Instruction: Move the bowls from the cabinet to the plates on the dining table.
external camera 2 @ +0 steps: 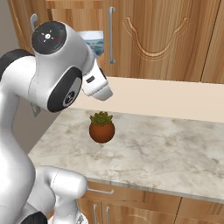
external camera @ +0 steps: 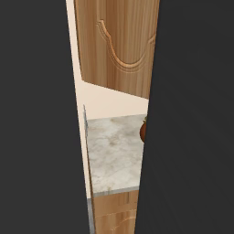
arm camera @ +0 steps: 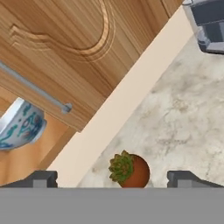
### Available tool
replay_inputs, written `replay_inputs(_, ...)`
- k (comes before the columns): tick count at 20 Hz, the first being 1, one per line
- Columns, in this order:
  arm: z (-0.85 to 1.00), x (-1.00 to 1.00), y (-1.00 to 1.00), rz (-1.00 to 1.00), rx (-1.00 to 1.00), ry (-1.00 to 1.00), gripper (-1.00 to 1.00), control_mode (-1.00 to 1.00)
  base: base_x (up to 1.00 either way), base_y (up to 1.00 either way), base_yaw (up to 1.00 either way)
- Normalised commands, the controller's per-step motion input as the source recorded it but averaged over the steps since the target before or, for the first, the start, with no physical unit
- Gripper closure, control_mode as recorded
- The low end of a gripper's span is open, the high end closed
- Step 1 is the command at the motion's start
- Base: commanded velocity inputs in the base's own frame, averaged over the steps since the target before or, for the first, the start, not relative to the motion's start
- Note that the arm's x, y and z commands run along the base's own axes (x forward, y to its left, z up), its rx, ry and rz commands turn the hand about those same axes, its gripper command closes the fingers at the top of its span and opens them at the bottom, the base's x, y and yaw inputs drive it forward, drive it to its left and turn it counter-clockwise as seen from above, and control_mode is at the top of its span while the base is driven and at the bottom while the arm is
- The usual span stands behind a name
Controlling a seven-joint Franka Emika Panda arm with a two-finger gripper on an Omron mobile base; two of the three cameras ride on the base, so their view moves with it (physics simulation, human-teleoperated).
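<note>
Gripper [arm camera: 112, 178] jaws spread wide, nothing between them, nothing held; fingertips [arm camera: 41, 178] at the bottom of the hand view at 7 and 5 o'clock. Nearest thing in the hand view: terracotta plant pot [arm camera: 131, 170] with a green succulent in it, at 6 o'clock between the tips but well beyond them, sitting on the marble counter [arm camera: 183, 122]. In the right base view the same pot [external camera 2: 102, 130] stands upright near centre on the counter top [external camera 2: 166, 153], wood drawers with silver handles below the counter edge. Farther: cream wall strip, then the wall cabinet [external camera 2: 166, 35] with carved arch door and silver bar handle [external camera 2: 112, 35]. Patterned bowl [arm camera: 19, 124], white with blue-green print, sits on the wooden shelf at 9 o'clock in the hand view, just beyond the handle end; contents can't tell. In the right base view that bowl [external camera 2: 96, 41] peeks out at 11 o'clock behind the arm. Left base view: narrow slit between dark panels, counter [external camera: 114, 151], pot edge [external camera: 143, 131], cabinet door [external camera: 119, 45] above.
</note>
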Motion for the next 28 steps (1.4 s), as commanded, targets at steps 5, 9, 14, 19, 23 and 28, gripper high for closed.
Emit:
replay_inputs(5, -0.53, 0.04, 0.00, -0.02, 0.13, -0.19, -1.00, -1.00, 0.00, 0.00, 0.00)
replay_inputs(9, -0.29, 0.04, 0.00, 0.00, 0.24, -0.26, -1.00, -1.00, 0.00, 0.00, 0.00)
replay_inputs(14, 0.01, 0.20, 0.02, 0.01, 0.25, -0.15, -1.00, -1.00, 0.00, 0.00, 0.00)
replay_inputs(19, 0.00, 0.09, 0.01, 0.06, 0.13, 0.00, -1.00, -1.00, 0.00, 0.00, 0.00)
replay_inputs(23, 0.08, 0.25, 0.04, 0.15, 0.14, 0.00, -1.00, -1.00, 0.00, 0.00, 0.00)
replay_inputs(28, 0.07, 0.31, 0.03, 0.22, 0.12, 0.01, -1.00, -1.00, 0.00, 0.00, 0.00)
